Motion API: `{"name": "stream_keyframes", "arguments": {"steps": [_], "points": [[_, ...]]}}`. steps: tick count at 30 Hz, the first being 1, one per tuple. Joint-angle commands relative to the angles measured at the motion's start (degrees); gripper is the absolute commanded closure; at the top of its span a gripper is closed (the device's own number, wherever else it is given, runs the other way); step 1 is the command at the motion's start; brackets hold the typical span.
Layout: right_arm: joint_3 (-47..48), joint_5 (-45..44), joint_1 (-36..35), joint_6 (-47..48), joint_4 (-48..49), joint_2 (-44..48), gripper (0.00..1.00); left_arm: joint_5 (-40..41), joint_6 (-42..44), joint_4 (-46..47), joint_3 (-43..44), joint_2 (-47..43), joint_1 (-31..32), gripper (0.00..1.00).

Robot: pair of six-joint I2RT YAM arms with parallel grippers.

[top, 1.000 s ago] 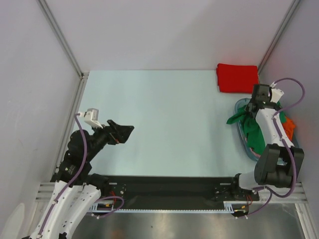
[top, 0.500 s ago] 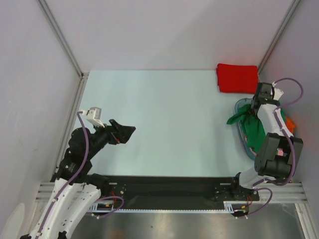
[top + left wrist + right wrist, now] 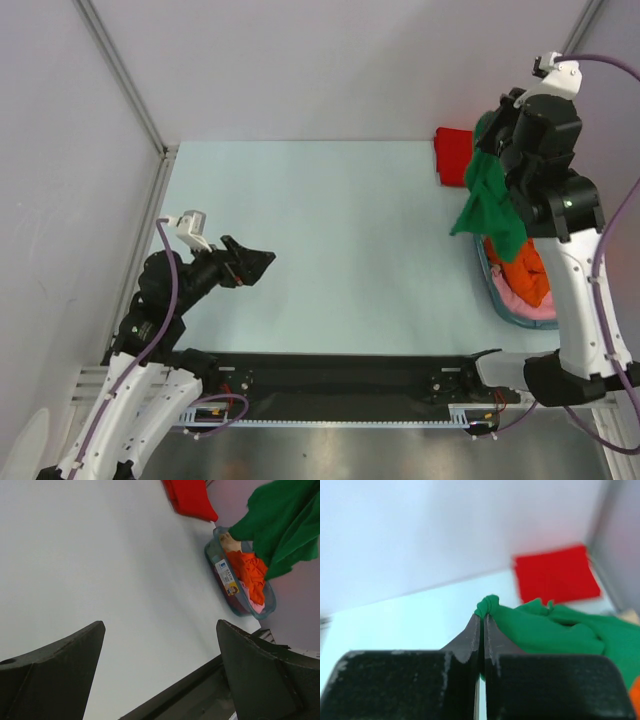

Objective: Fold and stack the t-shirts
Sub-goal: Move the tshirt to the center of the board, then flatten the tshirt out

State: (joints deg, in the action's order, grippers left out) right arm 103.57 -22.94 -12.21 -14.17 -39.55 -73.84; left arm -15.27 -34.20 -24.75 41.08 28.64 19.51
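A bright green t-shirt (image 3: pixel 490 205) hangs in the air over the table's right side, above the basket's near-left rim. My right gripper (image 3: pixel 489 152) is shut on a bunched fold of it; the wrist view shows the closed fingertips (image 3: pixel 482 615) pinching green cloth (image 3: pixel 545 630). A folded red t-shirt (image 3: pixel 452 155) lies at the back right, partly hidden behind the raised arm, and shows beyond the jaws (image 3: pixel 555 574). My left gripper (image 3: pixel 262 262) hovers open over the left of the table, nothing between its fingers (image 3: pixel 160 622). The left wrist view shows the green t-shirt (image 3: pixel 280 525) dangling.
A blue-grey basket (image 3: pixel 497 290) stands at the right edge holding an orange garment (image 3: pixel 525 265) and a pink one (image 3: pixel 538 308). White walls with metal posts close in the table at back and sides. A black rail runs along the near edge.
The right gripper shut on the green t-shirt in the basket, then rose and lifted it into the air. The left arm barely moved.
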Motion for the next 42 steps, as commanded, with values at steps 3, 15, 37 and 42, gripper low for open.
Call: {"name": "stream_keyframes", "arguments": {"steps": [3, 15, 37, 42], "points": [[14.7, 5.7, -11.9, 3.1, -4.4, 1.4, 1.0, 0.8, -0.7, 1.0, 4.3, 1.2, -0.5, 0.0], [0.1, 56.8, -23.9, -4.2, 3.9, 1.7, 0.97, 12.6, 3.9, -8.1, 14.0, -2.2, -0.8, 0.0], [-61.2, 53.1, -16.7, -11.1, 12.1, 19.8, 0.02, 7.6, -5.8, -5.8, -2.8, 17.3, 0.9, 0.09], [-64.5, 48.2, -28.3, -13.0, 20.5, 10.7, 0.16, 15.2, -9.5, -2.7, -4.3, 24.6, 7.2, 0.13]]}}
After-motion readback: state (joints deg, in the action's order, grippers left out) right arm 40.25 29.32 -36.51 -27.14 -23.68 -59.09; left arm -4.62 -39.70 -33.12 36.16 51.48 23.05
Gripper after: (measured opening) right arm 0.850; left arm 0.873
